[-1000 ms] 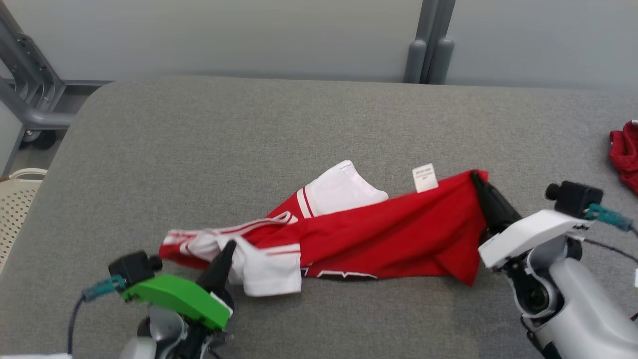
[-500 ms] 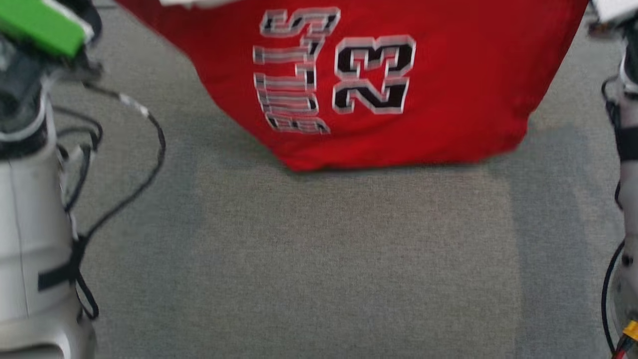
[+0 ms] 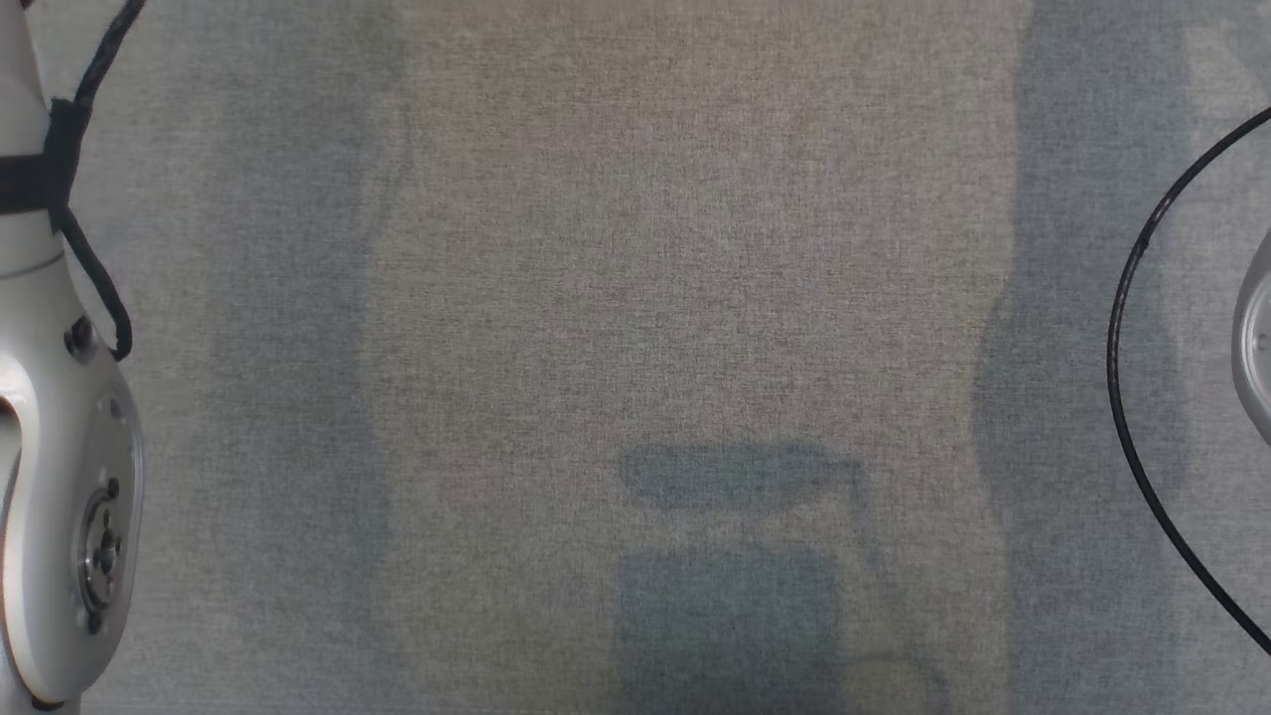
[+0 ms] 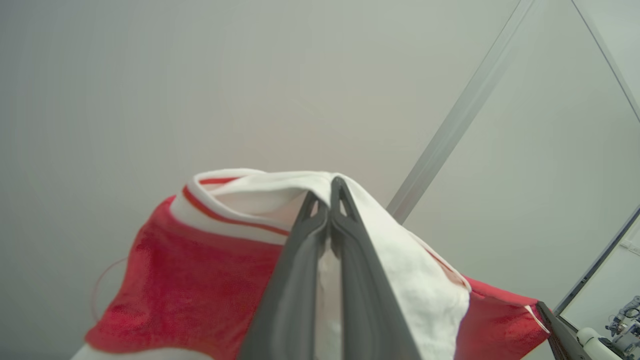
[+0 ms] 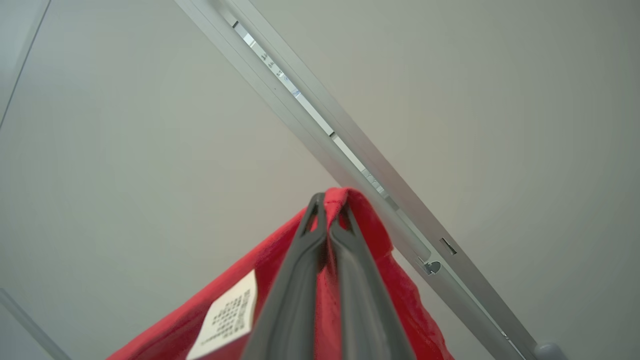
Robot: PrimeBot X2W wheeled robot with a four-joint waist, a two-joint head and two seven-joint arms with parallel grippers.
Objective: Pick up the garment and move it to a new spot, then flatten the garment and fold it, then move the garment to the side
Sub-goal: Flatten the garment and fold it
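The garment (image 4: 190, 280) is a red jersey with white, red-striped trim, and it hangs in the air in both wrist views. In the left wrist view my left gripper (image 4: 327, 192) is shut on the white trim and points up at a pale wall. In the right wrist view my right gripper (image 5: 327, 205) is shut on a red edge of the garment (image 5: 400, 295), beside its white label (image 5: 225, 315). The garment's far red corner (image 4: 505, 320) stretches away towards a dark finger (image 4: 555, 325) at the lower right of the left wrist view.
The head view looks straight down on the grey cloth table (image 3: 635, 298), which carries soft shadows. My pale left forearm (image 3: 50, 447) runs along its left edge. A black cable (image 3: 1122, 328) and part of my right arm (image 3: 1256, 338) are at the right. A metal rail (image 5: 350, 150) crosses the wall.
The garment lay bunched on the table with both grippers at its ends. Both then raised it spread between them. The head camera has tilted down and the garment has left its view.
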